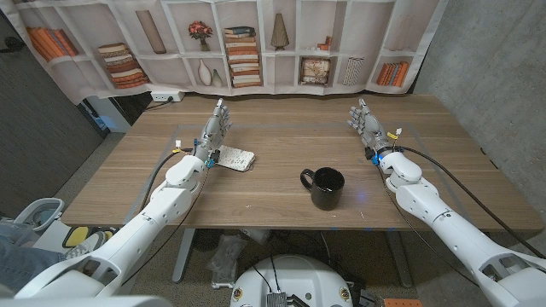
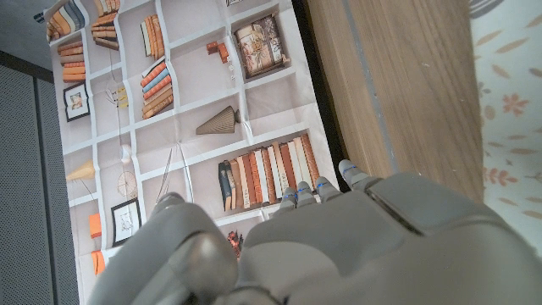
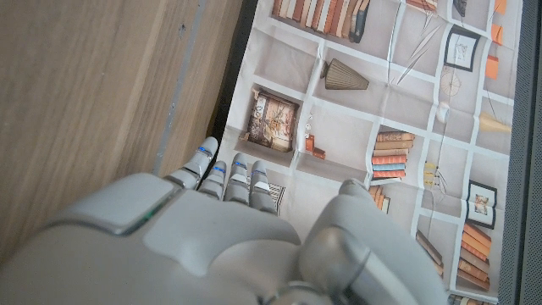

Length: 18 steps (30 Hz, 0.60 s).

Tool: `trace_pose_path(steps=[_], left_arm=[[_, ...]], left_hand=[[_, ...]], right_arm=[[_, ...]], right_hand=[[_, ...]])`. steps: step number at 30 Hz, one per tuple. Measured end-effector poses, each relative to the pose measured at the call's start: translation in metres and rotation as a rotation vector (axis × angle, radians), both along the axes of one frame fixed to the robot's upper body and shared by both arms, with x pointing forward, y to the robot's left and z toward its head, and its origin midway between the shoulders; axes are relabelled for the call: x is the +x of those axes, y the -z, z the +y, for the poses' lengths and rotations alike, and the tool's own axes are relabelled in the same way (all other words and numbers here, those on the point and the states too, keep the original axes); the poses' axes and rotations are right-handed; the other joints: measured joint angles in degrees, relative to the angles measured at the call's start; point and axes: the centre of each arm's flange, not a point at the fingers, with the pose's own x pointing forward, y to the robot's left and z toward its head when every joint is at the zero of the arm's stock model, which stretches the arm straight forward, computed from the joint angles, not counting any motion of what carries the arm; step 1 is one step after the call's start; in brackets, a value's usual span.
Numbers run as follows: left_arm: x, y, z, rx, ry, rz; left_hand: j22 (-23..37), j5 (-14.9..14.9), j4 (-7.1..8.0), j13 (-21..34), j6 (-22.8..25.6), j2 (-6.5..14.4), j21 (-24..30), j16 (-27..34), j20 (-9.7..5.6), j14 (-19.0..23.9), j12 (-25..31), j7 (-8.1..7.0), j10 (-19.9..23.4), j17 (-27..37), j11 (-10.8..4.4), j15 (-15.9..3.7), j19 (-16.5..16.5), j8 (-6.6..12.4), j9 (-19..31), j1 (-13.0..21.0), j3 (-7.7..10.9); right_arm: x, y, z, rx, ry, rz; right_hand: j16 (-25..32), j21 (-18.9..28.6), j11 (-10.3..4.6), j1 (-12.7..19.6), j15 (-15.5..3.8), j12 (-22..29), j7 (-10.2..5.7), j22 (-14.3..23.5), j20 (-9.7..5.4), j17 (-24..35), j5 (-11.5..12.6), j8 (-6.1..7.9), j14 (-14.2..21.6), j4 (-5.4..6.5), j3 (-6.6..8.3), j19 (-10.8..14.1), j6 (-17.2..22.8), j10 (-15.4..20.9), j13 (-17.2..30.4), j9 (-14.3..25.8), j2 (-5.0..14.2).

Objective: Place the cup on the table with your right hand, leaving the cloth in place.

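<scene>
head view, glossy black cup (image 1: 326,188), side handle

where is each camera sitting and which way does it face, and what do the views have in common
Head view: on the robot's head, looking down at the wooden table, black cup, cloth; both arms, left hand, right hand.
Left wrist view: on the left wrist, looking along the left hand's back toward the bookshelf backdrop.
Right wrist view: on the right wrist, looking over the right hand the same way.
Shared: all show table and backdrop.
</scene>
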Motion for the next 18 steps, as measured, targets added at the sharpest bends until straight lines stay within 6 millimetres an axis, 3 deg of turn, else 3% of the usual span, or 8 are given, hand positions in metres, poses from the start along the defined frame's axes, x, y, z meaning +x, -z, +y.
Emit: trace_pose_path(steps=[18], left_arm=[[-0.0031,-0.0019,-0.0014,0.001,-0.007,0.0]], left_hand=[[0.0,0.3,-0.23,0.0,0.0,0.7,-0.3,0.0,0.0,-0.2,0.0,0.0,-0.1,0.0,-0.79,-0.22,0.0,-0.34,0.0,1.3,-0.12]], right_arm=[[-0.0045,0.0042,0.0016,0.009,-0.001,0.0]], right_hand=[[0.0,0.0,-0.01,0.1,0.31,0.0,0.0,0.0,0.01,0.0,0.0,0.0,0.3,-0.23,0.23,0.0,0.0,0.0,0.0,0.3,0.05]])
